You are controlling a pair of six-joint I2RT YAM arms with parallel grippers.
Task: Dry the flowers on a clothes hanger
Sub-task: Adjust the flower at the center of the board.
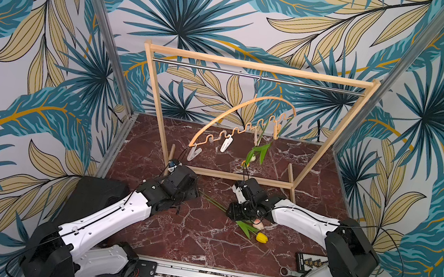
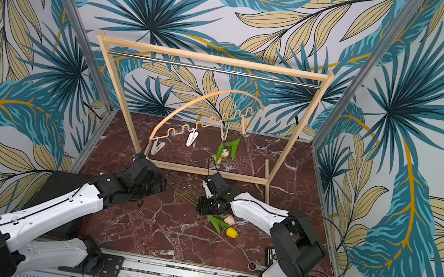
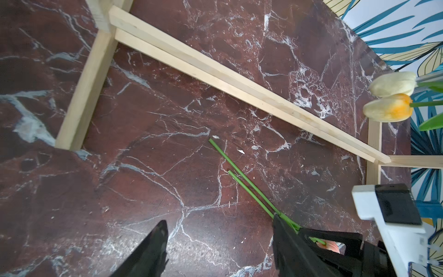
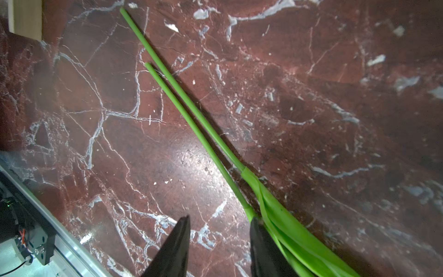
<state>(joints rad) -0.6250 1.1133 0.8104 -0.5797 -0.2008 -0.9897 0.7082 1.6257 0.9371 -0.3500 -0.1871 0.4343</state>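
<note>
The wooden clothes hanger [image 1: 276, 98] [image 2: 240, 92] hangs tilted from the rack's rail, its left end low. Two flowers hang head down from its right clips, with a cream head [image 3: 393, 84] and an orange-yellow head [image 3: 388, 110]. Two more flowers lie on the table, one with a pink head [image 1: 258, 224] and one with a bright yellow head [image 1: 262, 237]. Their stems [image 4: 182, 105] lie side by side. My right gripper [image 4: 220, 218] is open low over them. One finger sits at the leaf base and the stems lie outside the gap. My left gripper [image 3: 220, 219] is open above bare table, beside the stem ends.
The big wooden rack frame [image 1: 260, 66] stands across the back, and its floor bar [image 3: 215, 72] runs just beyond the left gripper. A metal wrench [image 1: 285, 271] and a black bit holder [image 1: 311, 261] lie near the right arm's base at the front.
</note>
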